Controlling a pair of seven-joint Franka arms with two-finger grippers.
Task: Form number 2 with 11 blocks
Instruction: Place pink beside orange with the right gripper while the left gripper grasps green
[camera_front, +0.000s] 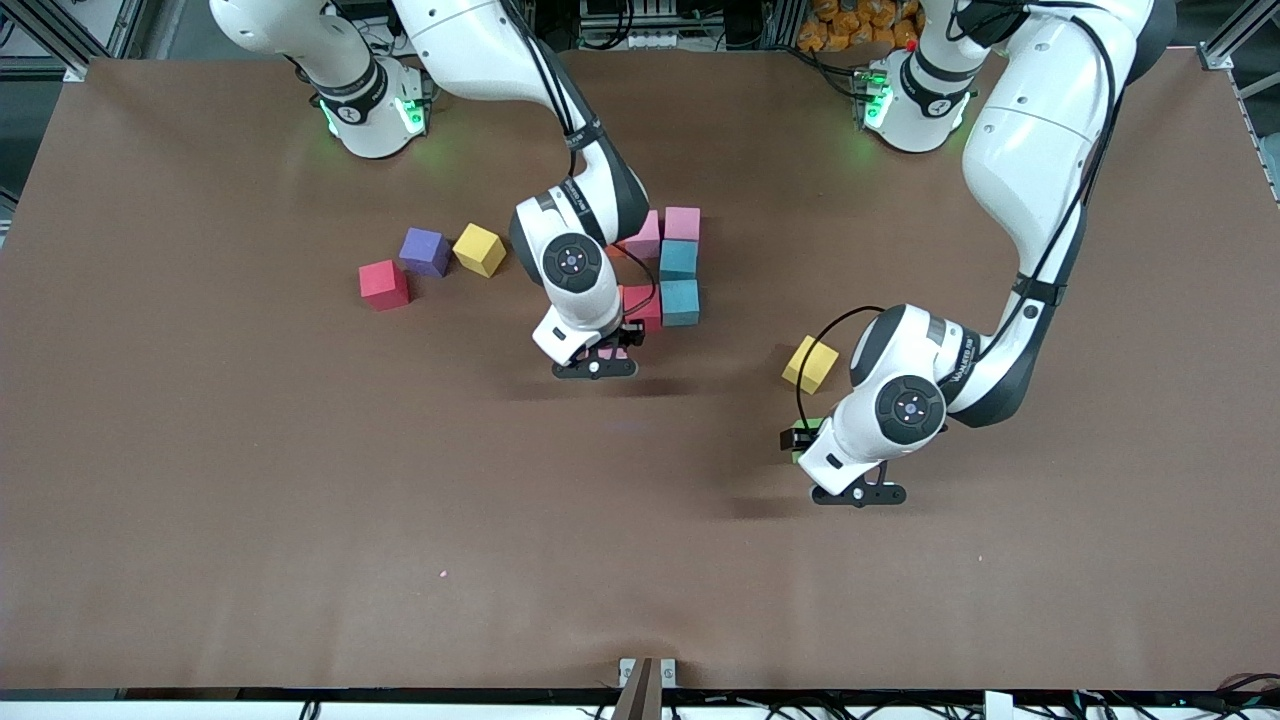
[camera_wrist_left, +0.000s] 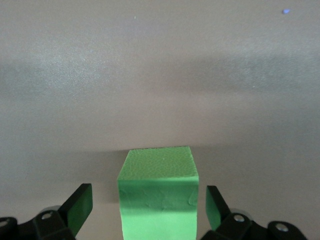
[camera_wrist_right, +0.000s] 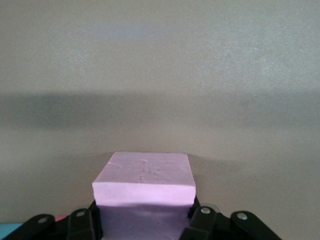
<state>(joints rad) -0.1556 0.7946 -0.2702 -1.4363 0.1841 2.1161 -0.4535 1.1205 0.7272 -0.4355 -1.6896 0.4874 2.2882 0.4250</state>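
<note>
Tabletop; fingers (camera_wrist_right: 145, 220) clamping pink block (camera_wrist_right: 144, 187)

This is a robotics lab. Two white arms (camera_front: 1030, 180) are bolted at the edge of a broad brown table (camera_front: 300, 480), their bases lit by green lights (camera_front: 405, 115). Aluminium framing (camera_front: 60, 30) and loose cables (camera_front: 640, 25) edge the table, and plain coloured cubes (camera_front: 478, 249) lie on it.
</note>
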